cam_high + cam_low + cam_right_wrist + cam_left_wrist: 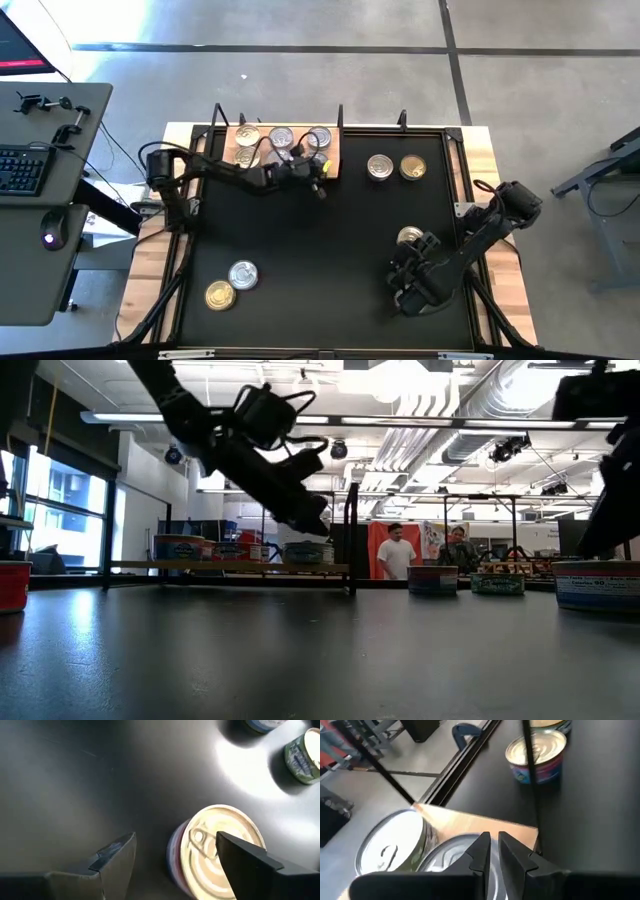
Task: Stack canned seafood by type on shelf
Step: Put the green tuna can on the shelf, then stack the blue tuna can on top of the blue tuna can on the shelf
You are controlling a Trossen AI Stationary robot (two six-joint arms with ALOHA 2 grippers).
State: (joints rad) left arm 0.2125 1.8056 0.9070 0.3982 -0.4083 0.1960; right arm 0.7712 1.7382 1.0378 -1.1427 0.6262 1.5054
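Right gripper [175, 857] is spread wide at the near right, hovering by a lone tin [409, 236], one finger over its lid and nothing held. To grab it cleanly, centre the jaws astride the tin, drop, then close. Left gripper [492, 852] is clenched and empty above the tins on the shelf [334, 150], far left.

Black table [300, 250] bears wooden shelf [335, 160]; scattered cans [243, 273].
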